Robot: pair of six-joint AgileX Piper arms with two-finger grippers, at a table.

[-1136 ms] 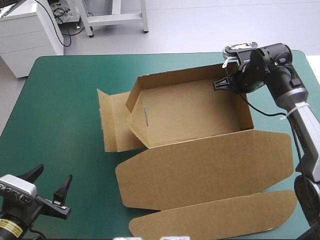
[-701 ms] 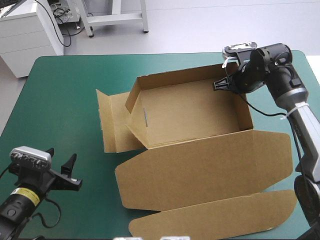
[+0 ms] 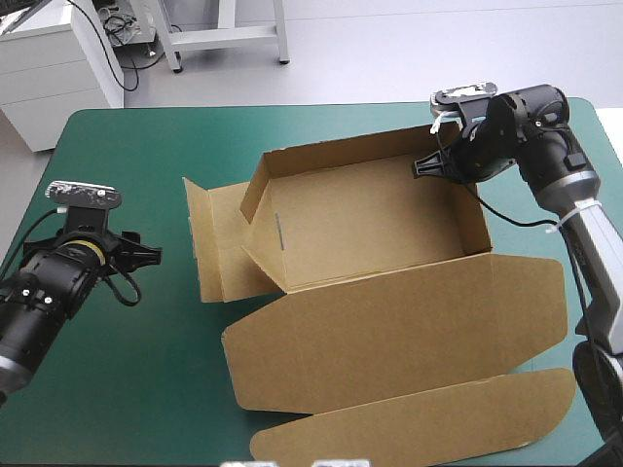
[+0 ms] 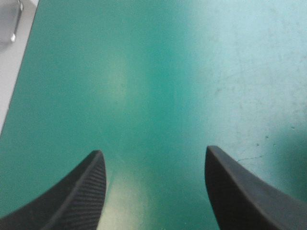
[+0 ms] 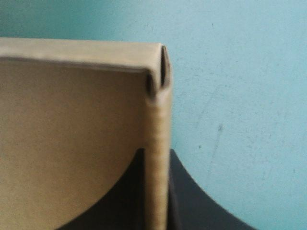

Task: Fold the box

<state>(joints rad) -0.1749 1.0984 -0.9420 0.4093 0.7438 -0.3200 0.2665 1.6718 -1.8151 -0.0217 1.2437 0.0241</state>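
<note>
The brown box (image 3: 380, 229) stands as an open tray mid-table, its lid (image 3: 399, 331) lying flat toward the near edge and a side flap (image 3: 219, 243) still spread out on its left. My right gripper (image 3: 435, 165) is shut on the box's right wall at the far right corner; the right wrist view has that wall (image 5: 158, 143) pinched between the black fingers. My left gripper (image 3: 146, 255) hovers over bare teal-green cover left of the flap, apart from it. In its wrist view the left gripper (image 4: 156, 165) is open, nothing between the fingers.
The table's left edge (image 4: 17, 72) shows in the left wrist view beyond the open fingers. Bare teal-green cover (image 3: 117, 156) lies left of and behind the box. The lid's outer flap (image 3: 419, 418) reaches close to the near edge.
My left arm has swung from the near left corner up along the table's left side, now pointing toward the table's far side. The right gripper and the box have stayed put.
</note>
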